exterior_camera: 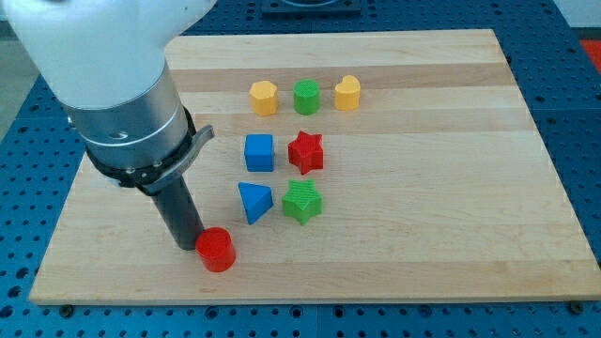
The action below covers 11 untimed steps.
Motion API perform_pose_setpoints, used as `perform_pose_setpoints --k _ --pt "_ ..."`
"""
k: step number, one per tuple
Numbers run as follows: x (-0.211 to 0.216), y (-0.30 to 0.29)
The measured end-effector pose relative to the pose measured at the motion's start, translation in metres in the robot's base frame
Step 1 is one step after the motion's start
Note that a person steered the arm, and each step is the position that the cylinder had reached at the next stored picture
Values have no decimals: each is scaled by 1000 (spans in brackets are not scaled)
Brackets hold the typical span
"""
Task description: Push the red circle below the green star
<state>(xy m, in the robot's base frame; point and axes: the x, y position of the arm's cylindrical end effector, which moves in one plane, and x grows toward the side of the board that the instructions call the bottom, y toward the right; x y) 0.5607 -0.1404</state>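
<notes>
Rod tip, "my tip" (191, 246), is sitting at the red circle's left side, touching or just about touching; we can't make out a gap. No jaws on this tool, so nothing is opening, closing or gripping: it's a bare rod pressing sideways at table height.

Camera view, only one we're getting: we're seeing the red circle (217, 250) lying near the board's bottom edge, left of centre. The green star (301, 201) is sitting up and to the view's right of it, with the blue triangle (254, 202) just beside the star on its left. Above those, the blue cube (259, 152) and red star (305, 151) are sitting side by side, and a top row is holding a yellow hexagon (264, 97), green cylinder (306, 97) and yellow heart (347, 93). The wooden board (451, 188) is bare on the view's right.

We're judging the circle as not yet below the green star; it needs to go rightward along the bottom.

Risks we're flagging:
- contact is looking slightly high on the circle's left side, so an off-centre push could be rolling it off the tip and down toward the bottom edge, which is close
- pushing with any upward slant could be driving it into the blue triangle, which would be nudging the green star
- overshooting past the star's column
</notes>
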Motion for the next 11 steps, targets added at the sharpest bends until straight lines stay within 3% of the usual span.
perform_pose_setpoints --k 3,6,8,11 --pt "28 -5" --pt "28 30" --pt "28 7" --pt "12 18"
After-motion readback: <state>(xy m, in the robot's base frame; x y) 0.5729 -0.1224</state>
